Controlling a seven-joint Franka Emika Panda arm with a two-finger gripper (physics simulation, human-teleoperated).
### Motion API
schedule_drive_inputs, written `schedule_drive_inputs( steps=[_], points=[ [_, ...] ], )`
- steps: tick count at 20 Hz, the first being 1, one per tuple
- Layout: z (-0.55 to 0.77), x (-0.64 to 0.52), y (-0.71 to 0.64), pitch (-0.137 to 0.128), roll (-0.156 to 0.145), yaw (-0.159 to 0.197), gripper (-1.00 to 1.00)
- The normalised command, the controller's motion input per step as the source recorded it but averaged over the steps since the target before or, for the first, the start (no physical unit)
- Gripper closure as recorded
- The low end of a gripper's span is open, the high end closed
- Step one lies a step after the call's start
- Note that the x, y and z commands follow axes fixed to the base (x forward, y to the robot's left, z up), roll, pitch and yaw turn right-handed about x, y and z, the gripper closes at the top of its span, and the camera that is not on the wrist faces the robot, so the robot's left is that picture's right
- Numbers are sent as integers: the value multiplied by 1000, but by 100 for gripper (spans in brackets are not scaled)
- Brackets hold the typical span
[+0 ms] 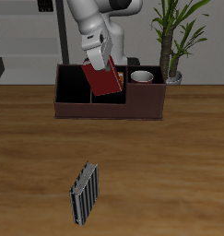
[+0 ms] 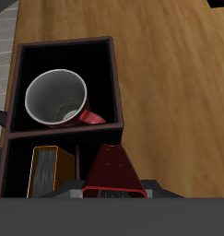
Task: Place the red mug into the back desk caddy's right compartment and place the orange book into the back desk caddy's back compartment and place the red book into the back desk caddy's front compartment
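Red book (image 2: 113, 171) gripped, orange book (image 2: 49, 171) in both views

Back desk caddy (image 1: 67, 109) sits at the rear of the table (image 1: 178, 157); approach from the front edge is wide open. Only obstacle out there is the striped book (image 1: 84, 194) standing near the front edge, well apart from the caddy. Right compartment (image 2: 104, 64) is mostly filled by the red mug (image 2: 56, 97). Back compartment holds the orange book (image 2: 49, 171) upright. Red book (image 1: 104, 78) hangs tilted over the caddy's middle; the section below looks free, though hard to confirm. Potted plant (image 1: 173, 37) stands behind the caddy's mug end
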Motion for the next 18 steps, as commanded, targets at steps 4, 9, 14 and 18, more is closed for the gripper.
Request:
schedule_drive_inputs(
  steps=[4,9,14,18],
  points=[
    [-73,19,97,18,20,9,100],
    [-7,39,76,27,18,-1,100],
    [-172,20,110,97,21,-43,100],
    [-26,27,8,82,-21,-69,100]
  ],
)
